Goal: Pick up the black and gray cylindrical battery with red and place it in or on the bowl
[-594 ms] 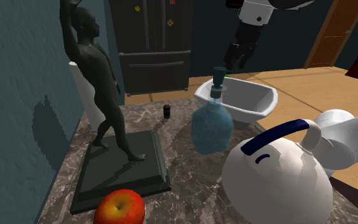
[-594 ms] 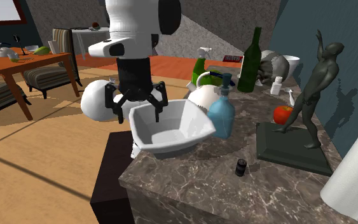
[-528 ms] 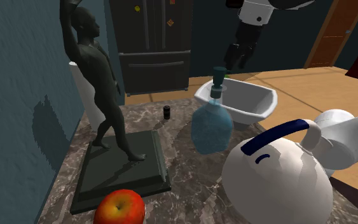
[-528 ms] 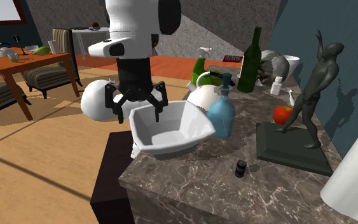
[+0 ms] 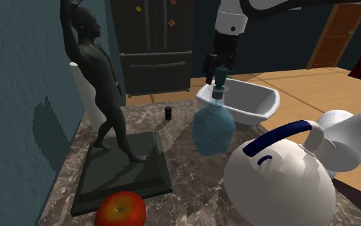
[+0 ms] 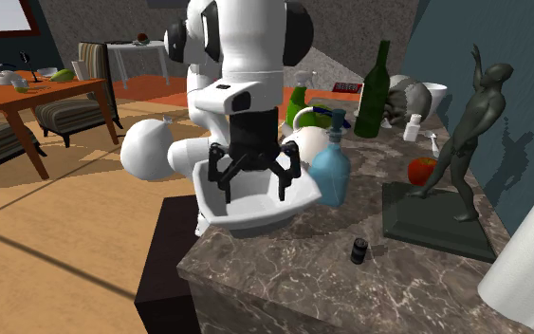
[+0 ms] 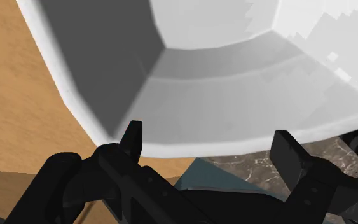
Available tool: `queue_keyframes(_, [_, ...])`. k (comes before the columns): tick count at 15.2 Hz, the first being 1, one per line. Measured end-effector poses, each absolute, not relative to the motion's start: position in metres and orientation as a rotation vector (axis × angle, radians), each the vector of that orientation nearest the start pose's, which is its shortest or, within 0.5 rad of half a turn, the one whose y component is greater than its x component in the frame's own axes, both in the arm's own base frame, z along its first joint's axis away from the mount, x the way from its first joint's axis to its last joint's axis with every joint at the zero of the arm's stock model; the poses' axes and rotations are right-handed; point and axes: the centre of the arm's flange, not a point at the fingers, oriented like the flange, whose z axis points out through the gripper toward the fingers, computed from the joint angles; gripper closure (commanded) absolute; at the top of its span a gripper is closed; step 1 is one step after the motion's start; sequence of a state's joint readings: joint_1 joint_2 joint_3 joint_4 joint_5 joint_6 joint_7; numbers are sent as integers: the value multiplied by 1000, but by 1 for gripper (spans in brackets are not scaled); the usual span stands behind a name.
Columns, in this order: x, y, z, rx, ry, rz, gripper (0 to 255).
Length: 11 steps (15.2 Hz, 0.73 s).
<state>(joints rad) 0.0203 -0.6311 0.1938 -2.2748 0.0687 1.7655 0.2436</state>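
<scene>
Since the earlier frame, our gripper (image 5: 215,65) has swung toward the shoulder view's left, and in the second exterior view the gripper (image 6: 254,190) has shifted right, from the bowl's left rim to a spot over its hollow. We see its fingers (image 7: 133,139) spread apart with nothing between them, and the white bowl (image 7: 234,89) lies straight beneath. The bowl (image 5: 262,103) sits on the marbled table (image 5: 185,167), with a blue dispenser bottle (image 5: 212,128) touching or just beside its wall. The small dark battery (image 5: 168,113) stands upright on the table, well apart from the gripper, between the bowl and the dark statue (image 5: 105,83). From the other side, the battery (image 6: 359,250) stands near the table's front edge, to the right of the bowl (image 6: 255,220) and just ahead of the statue's base (image 6: 435,226).
</scene>
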Motion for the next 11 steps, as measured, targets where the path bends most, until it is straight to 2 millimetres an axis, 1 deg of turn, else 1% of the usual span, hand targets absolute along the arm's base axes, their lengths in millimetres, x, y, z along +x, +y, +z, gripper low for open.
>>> queue_keyframes(2, [371,122,584,-3157,104,-170,0])
queue_keyframes(3, [380,135,581,-3158,101,-161,0])
queue_keyframes(5, [392,156,579,-3172,101,-151,0])
queue_keyframes(7, [401,170,575,-3238,84,-122,0])
queue_keyframes(8, [406,181,572,-3252,72,-127,0])
queue_keyframes(9, [418,194,566,-3210,74,-113,0])
queue_keyframes(11, [427,229,552,-3178,73,-81,0])
